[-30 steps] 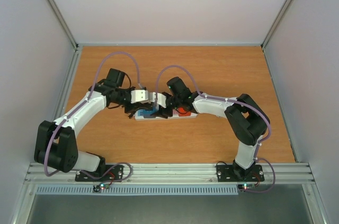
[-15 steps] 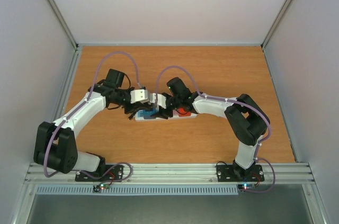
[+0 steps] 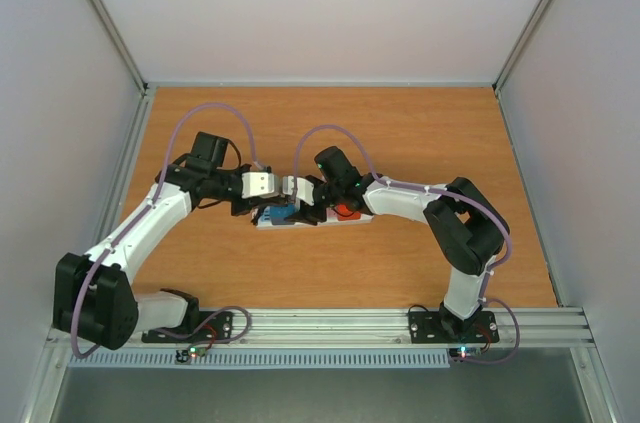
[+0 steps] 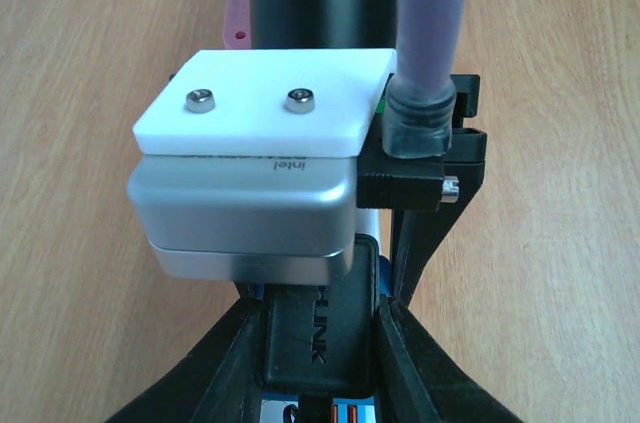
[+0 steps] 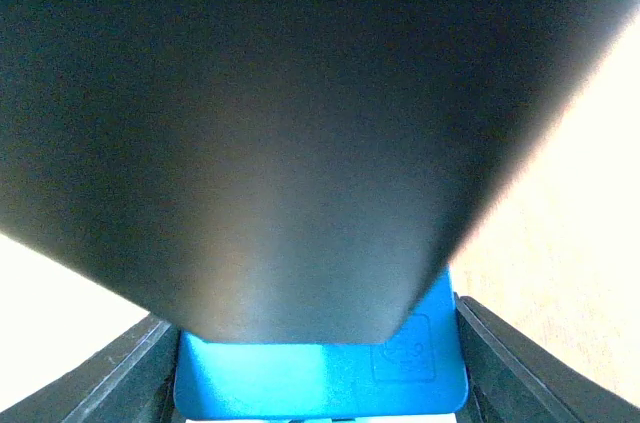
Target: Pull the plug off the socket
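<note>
1. Mid-table (image 3: 420,133), lengthwise left to right on the wood: the socket (image 3: 358,218), white, mostly covered by the two wrists above it.
2. Reached from the left by the left arm (image 3: 150,218) and from the right by the right arm (image 3: 400,198), wrists almost nose to nose over the strip.
3. In the left wrist view, between the fingers (image 4: 395,343) of the left gripper (image 4: 320,318): the plug (image 4: 318,348), black, with black lettering ending in "LINK".
4. Jaws there narrowed to the plug's width, one finger flat against each side, clamped on it.
5. Just below the plug, at the bottom edge of that view: a sliver of the socket's blue and white. Cannot tell whether seated in the strip or just clear of it.
6. Straight ahead and close above the plug: the right arm's wrist camera (image 4: 250,213), silver under a white plate (image 4: 265,103) with two screws, a purple cable (image 4: 425,33) beside it.
7. Farther off, to the left of the black wrist barrel: a pink outlet face (image 4: 237,23).
8. In the right wrist view, between the fingers (image 5: 500,363) of the right gripper (image 5: 318,343): a blue outlet face (image 5: 320,378), filling the whole gap.
9. Jaws there spread wide, fingers against both edges of the blue face, clasped across the socket's width.
10. Above that, blotting out most of the view: a dark blurred mass (image 5: 300,123), too close to identify.
</note>
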Tool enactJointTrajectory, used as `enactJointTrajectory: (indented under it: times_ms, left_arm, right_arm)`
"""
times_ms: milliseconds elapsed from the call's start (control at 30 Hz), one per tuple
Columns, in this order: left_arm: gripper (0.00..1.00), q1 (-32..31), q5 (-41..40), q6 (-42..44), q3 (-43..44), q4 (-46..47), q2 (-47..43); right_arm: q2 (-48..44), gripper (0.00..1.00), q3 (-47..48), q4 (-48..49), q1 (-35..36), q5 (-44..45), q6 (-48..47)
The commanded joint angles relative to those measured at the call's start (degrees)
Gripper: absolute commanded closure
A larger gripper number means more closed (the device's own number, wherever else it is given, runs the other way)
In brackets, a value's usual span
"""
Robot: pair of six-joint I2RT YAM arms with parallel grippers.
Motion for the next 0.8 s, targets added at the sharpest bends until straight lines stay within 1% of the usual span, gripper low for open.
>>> enactJointTrajectory:
  times_ms: [0, 100, 167, 267, 467, 600, 700, 767]
  left_arm:
    - [0.88, -0.1, -0.2, 2.8, -0.6, -0.5, -0.4]
    - [0.89, 1.0, 0.2, 1.2, -0.2, -1.6, -0.1]
    - [0.89, 2.3, 1.6, -0.3, 0.6, -2.3, 0.0]
    - [0.89, 4.9, 3.4, -3.8, 2.0, -2.3, 0.2]
    - [0.88, 10.6, 5.2, -9.2, 6.2, -4.1, 1.7]
    - [0.88, 15.4, 6.0, -13.2, 7.9, -3.4, 2.6]
    - [0.88, 19.9, 4.7, -17.4, 10.3, -1.3, 5.0]
    - [0.88, 22.2, 3.9, -21.9, 13.6, -1.1, 8.2]
  right_arm:
    - [0.6, 0.69, -0.7, -1.6, -0.2, 2.6, -1.4]
    - [-0.1, 0.61, -0.3, -1.6, -0.3, 2.2, -0.9]
    - [-0.6, 0.53, 0.6, -1.9, -0.2, 1.7, -0.5]
    - [-1.6, 0.39, 1.8, -2.1, -0.1, 1.0, 0.5]
    - [-3.5, 0.19, 3.6, -2.3, 0.6, -0.2, 1.9]
    - [-4.7, 0.09, 4.5, -1.9, 1.1, -0.9, 3.6]
    - [-5.2, 0.06, 5.8, -2.5, 1.0, -1.5, 4.5]
    - [-5.4, 0.06, 6.7, -2.8, 1.1, -1.7, 4.7]
